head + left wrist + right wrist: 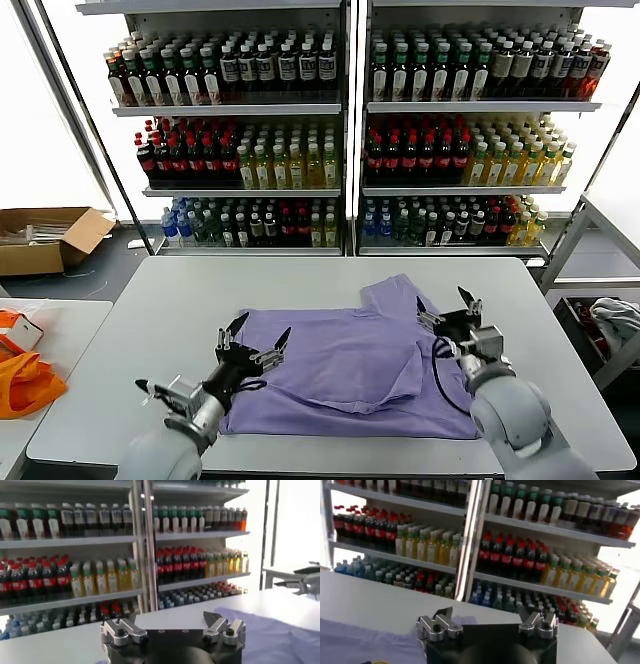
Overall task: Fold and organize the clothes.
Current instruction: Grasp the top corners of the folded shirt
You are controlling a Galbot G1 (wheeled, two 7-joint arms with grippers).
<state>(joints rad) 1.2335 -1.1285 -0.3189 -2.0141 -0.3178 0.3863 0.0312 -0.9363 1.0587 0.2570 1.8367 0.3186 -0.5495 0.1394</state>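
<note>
Head view shows an orange bag (25, 382) on a side table well to the left of the T-shirt; a cardboard box (45, 238) sits on the floor beyond it; the grey worktop (160, 300) carries the lavender T-shirt (350, 365), spread flat near its front edge with one sleeve pointing toward the shelves of bottles (345, 130); the left gripper (254, 342) hovers over the shirt's left edge, jaws spread wide and holding nothing; the right gripper (446, 305) hangs over the shirt's right edge beside the sleeve, jaws likewise wide and empty; a pale cloth (615, 320) lies on a rack well to the right of the shirt; both wrist views show parted fingers with the bottle shelves behind.
</note>
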